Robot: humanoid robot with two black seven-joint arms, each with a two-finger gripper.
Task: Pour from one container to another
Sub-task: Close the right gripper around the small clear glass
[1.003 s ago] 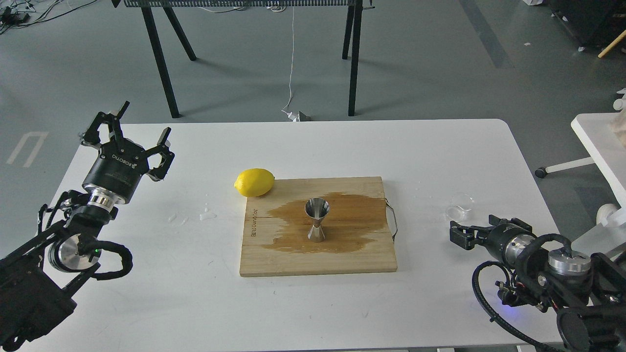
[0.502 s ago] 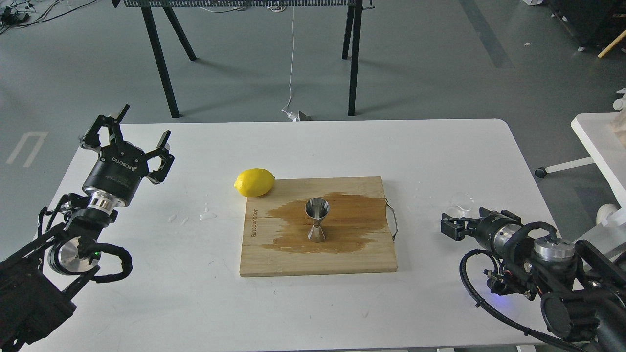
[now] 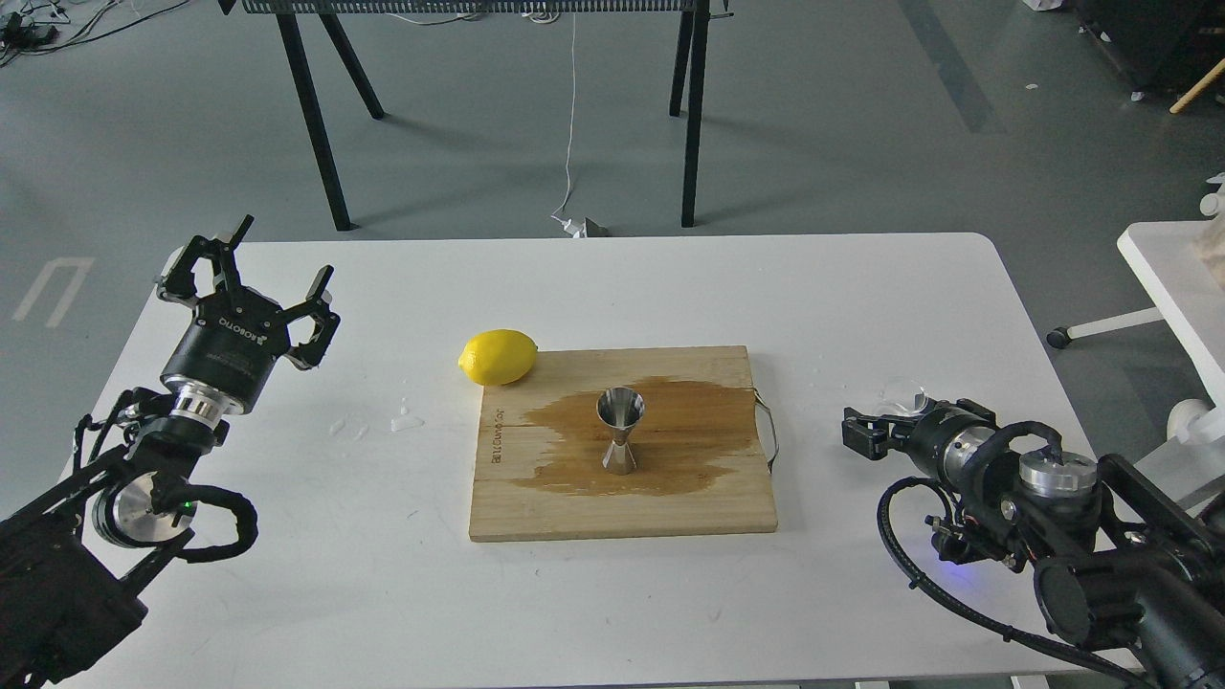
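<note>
Grey floor (image 3: 861, 144), black trestle legs (image 3: 311, 115), white cable (image 3: 571, 105)

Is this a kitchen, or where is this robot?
Probably a robot lab or workshop, not a kitchen. The white table stands on a bare grey floor, a loose cable hangs down behind it, and the lemon and wet cutting board look like test props.

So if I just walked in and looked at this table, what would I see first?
Probably the bright yellow lemon, resting at the far left corner of the wooden board. Next, the shiny steel jigger standing upright in the middle of a big dark wet patch on that board. You might also spot the left gripper hanging wide open over the table's left side.
</note>
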